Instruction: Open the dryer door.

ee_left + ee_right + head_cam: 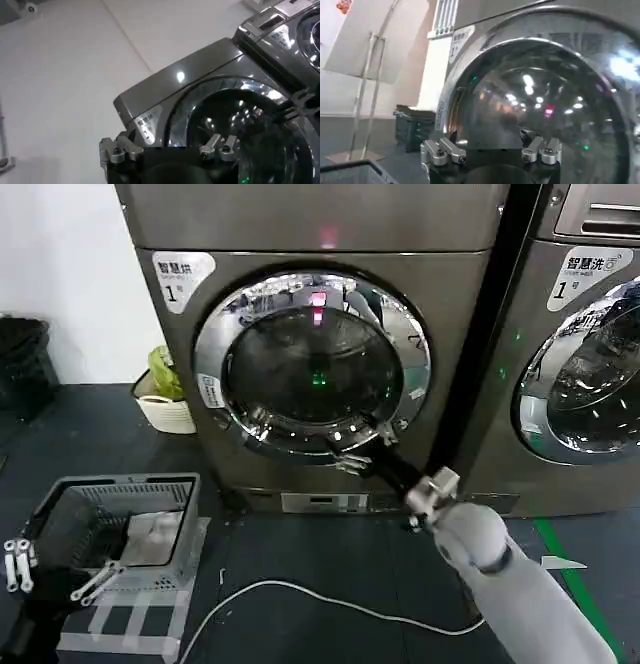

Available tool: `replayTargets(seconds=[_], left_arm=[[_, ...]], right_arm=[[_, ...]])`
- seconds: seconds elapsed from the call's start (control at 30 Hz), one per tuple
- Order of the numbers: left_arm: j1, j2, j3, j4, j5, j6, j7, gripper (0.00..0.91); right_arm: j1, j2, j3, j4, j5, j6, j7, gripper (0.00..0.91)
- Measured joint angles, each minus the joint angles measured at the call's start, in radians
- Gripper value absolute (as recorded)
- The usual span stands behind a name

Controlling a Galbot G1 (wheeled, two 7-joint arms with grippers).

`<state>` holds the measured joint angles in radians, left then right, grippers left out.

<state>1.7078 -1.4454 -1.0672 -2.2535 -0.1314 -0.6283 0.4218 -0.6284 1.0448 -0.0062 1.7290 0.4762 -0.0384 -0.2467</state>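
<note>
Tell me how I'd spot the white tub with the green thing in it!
Find the big grey dryer with the round shiny door. On the dark floor beside its left lower corner, against the white wall, sits the white tub. It alone holds something bright green; the basket nearer the robot is grey.

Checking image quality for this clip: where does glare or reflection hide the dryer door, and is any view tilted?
Head view: room lights mirror in the dryer door glass, with a red and a green glow; the right tool sits at its lower rim. Right wrist view: bright light spots scatter over the glass. Left wrist view: the dryer appears strongly tilted, with a glare spot on its top panel.
</note>
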Motion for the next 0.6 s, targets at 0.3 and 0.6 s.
replayTargets(seconds=[0.3,0.6], left_arm=[[-0.001,-0.018,0.001,-0.003,0.008,-0.002,0.002,0.907],[-0.003,-0.027,0.002,-0.005,0.012,-0.002,0.002,0.907]], right_arm=[[0.143,0.060,-0.131,-0.109,-0.004,0.012,0.020,0.907],[0.237,0.150,-0.210,-0.211,-0.033,0.026,0.039,0.907]])
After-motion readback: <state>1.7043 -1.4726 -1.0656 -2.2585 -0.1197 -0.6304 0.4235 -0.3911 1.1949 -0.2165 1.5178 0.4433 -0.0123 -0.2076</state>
